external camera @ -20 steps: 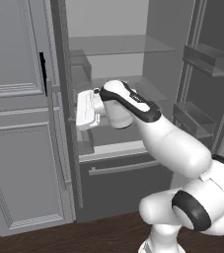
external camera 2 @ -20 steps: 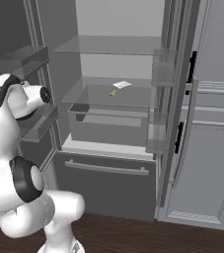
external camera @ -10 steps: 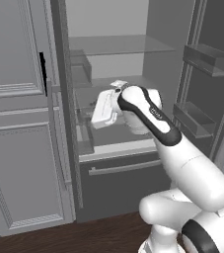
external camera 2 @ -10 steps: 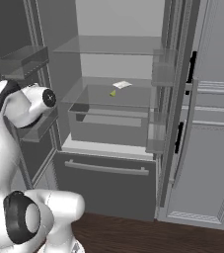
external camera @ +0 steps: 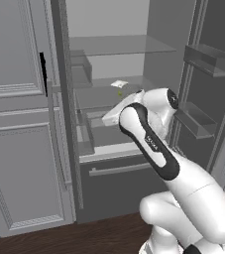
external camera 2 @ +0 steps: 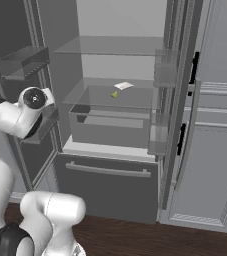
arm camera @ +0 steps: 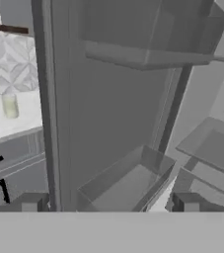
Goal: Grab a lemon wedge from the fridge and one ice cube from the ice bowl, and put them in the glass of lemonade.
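From the left base view: fridge standing open, lemon wedge lying on the middle shelf toward the back, just in front of a small white card and above the clear drawer. Arm raised before the opening with the hand turned inward, fingertips hidden behind the wrist, so spread not readable here. Best done, as a judgement: swing the wrist to face the shelf, enter level between the shelf above and the drawer top, keep clear of the door bins on the right, and settle over so tiny a piece from above before closing. From the right base view: lemon wedge sitting well inside, near the shelf's middle, white card just behind it; approach wants a long straight reach, slow at the end so the piece is not nudged backward. From the hand view: gripper spread wide with nothing between the tips, looking along a door wall and bins; glass of lemonade upright on a pale counter far off at the left. No brand, label or legible writing anywhere except the small brand lettering on the arm's black band; card blank at this size.
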Available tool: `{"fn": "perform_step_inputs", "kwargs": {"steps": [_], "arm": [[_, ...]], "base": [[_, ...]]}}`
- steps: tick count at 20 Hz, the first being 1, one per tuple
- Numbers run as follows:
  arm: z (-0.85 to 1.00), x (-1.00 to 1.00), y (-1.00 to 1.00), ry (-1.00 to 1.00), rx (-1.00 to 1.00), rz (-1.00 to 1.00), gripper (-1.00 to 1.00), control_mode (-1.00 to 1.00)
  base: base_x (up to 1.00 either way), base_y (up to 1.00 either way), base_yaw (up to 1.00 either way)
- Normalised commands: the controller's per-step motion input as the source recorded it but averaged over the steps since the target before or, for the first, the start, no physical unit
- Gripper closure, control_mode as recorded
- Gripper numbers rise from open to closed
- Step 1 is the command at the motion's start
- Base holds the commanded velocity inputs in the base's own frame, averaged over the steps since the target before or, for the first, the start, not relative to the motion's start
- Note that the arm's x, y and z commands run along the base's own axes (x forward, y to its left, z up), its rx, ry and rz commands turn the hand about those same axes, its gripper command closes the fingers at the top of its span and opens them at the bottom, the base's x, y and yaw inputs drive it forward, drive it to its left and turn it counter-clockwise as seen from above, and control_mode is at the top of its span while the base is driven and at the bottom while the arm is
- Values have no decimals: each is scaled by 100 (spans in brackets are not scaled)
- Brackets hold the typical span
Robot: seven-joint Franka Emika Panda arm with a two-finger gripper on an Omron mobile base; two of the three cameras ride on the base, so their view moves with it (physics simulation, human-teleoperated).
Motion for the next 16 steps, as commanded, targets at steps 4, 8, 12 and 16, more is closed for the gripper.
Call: {"fn": "perform_step_inputs", "kwargs": {"steps": [4, 8, 12, 16], "arm": [[29, 0, -78, 30, -19, -50, -100, -100], [17, -1, -79, 42, -13, -54, -100, -100], [1, -4, -75, 40, -13, -54, -100, -100], [-8, -16, -67, 17, -5, -36, -100, -100]], "base": [[0, 0, 0], [0, 0, 0], [0, 0, 0], [0, 0, 0]]}}
